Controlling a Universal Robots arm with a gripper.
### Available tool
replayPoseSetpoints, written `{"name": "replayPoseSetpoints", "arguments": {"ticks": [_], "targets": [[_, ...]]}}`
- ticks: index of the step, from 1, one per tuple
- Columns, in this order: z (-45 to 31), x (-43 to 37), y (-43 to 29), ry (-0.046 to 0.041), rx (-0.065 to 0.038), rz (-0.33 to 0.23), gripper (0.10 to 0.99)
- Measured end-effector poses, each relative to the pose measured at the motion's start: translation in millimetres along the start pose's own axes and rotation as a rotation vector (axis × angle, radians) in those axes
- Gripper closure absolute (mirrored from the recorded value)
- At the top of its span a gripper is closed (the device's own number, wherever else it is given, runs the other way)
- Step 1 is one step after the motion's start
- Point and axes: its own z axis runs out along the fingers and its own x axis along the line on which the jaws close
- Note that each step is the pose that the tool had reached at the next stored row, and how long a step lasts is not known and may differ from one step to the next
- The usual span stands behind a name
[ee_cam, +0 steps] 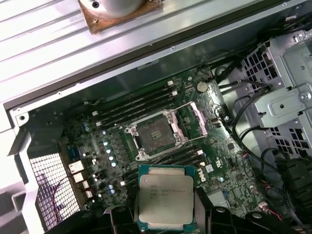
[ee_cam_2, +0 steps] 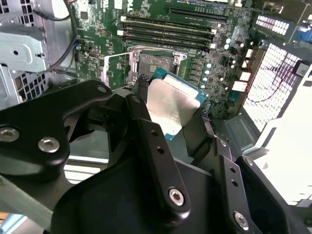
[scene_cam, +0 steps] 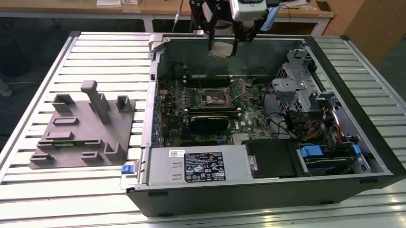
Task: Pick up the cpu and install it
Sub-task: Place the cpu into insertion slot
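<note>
Above the socket (ee_cam: pixel 156 131), well apart from it: hand (scene_cam: pixel 222 47) clamped on two opposite edges of the cpu (ee_cam: pixel 165 197), metal face toward the wrist. Socket's bracket (ee_cam: pixel 199 118) swung open, seat looks bare. In the first wrist view the cpu sits off to one side of the socket, not over it. Memory slots (ee_cam: pixel 134 105) flank the socket closely; case walls (scene_cam: pixel 254 50) stand further off.

The open black metal computer case (scene_cam: pixel 254 194) is lying on the slatted silver table (scene_cam: pixel 76 199), the grey plastic fixture (scene_cam: pixel 82 135) sitting beside it on the exterior view's left. The black gripper (scene_cam: pixel 223 46) is holding the thin square silvery cpu (scene_cam: pixel 222 51) above the case, apart from its dark square socket frame (scene_cam: pixel 214 98).
</note>
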Motion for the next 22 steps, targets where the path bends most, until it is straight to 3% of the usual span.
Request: {"name": "replayPoseSetpoints", "arguments": {"ticks": [22], "targets": [[1.5, 1.7, 3.9, -0.0161, -0.002, 0.238, 0.545]]}}
